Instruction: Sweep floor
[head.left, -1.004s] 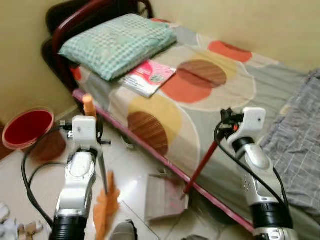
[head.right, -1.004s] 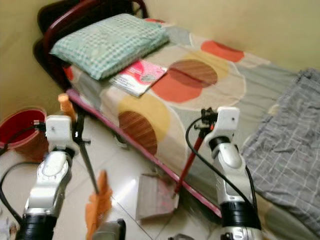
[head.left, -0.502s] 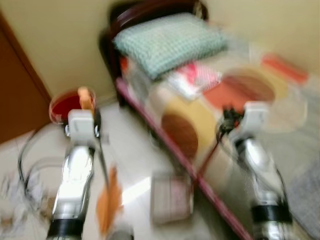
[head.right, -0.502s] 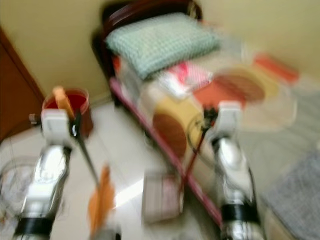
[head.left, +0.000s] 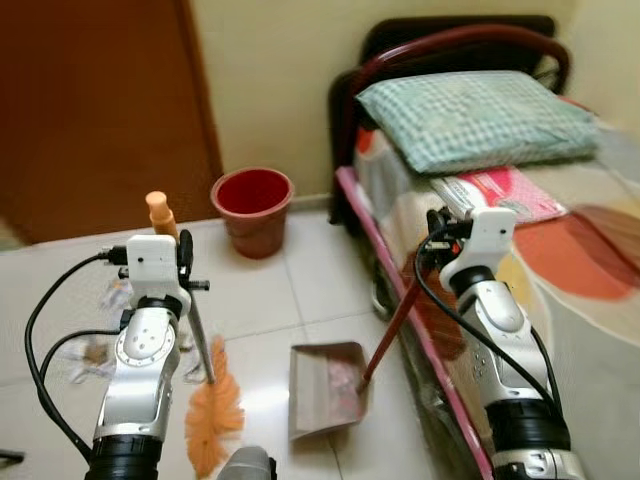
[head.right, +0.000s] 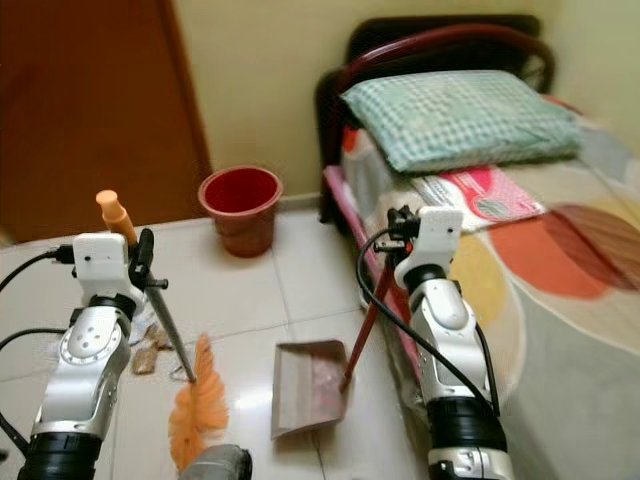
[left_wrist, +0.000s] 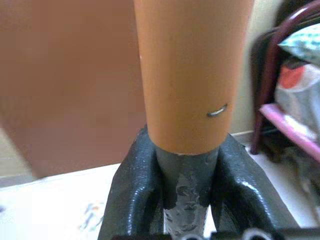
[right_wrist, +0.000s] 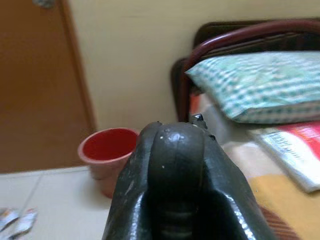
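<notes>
left eye view has the robot standing on pale floor tiles (head.left: 300, 290) between a brown door (head.left: 100, 110) and a bed (head.left: 600, 280), with both tools already in its grip. the left gripper (head.left: 184, 270) is pinched on the broom (head.left: 212, 410); left wrist view shows its two fingers (left_wrist: 135, 185) pressed on the grey shaft right under the orange cap. the shaft slants down to the orange bristles, which sit at or just over the tile close in front of the robot's feet; i cannot tell if they touch. the right gripper (head.left: 436, 232) is clamped on the top of the red handle of the dustpan (head.left: 325, 385); right wrist view shows its fingers (right_wrist: 140, 195) pressed together around that handle's tip. the pan rests on the floor just beside the bed's pink side rail, mouth toward the broom, and it seems to hold some pinkish dust. scraps of litter (head.right: 150, 345) lie on the tiles beyond the left arm, nearer the door. a red bucket (head.left: 252, 208) stands against the wall near the bed's head corner, and a pillow (head.left: 475, 115) and a pink packet (head.left: 500, 192) lie on the bed.

by my reading the task is mid-sweep: tools held, one small load in the pan, litter on the left not yet gathered. the next move probably calls for swinging the bristles out past that litter and drawing it across the tiles toward the pan's mouth, with the pan kept flat so scraps don't slide under its lip
</notes>
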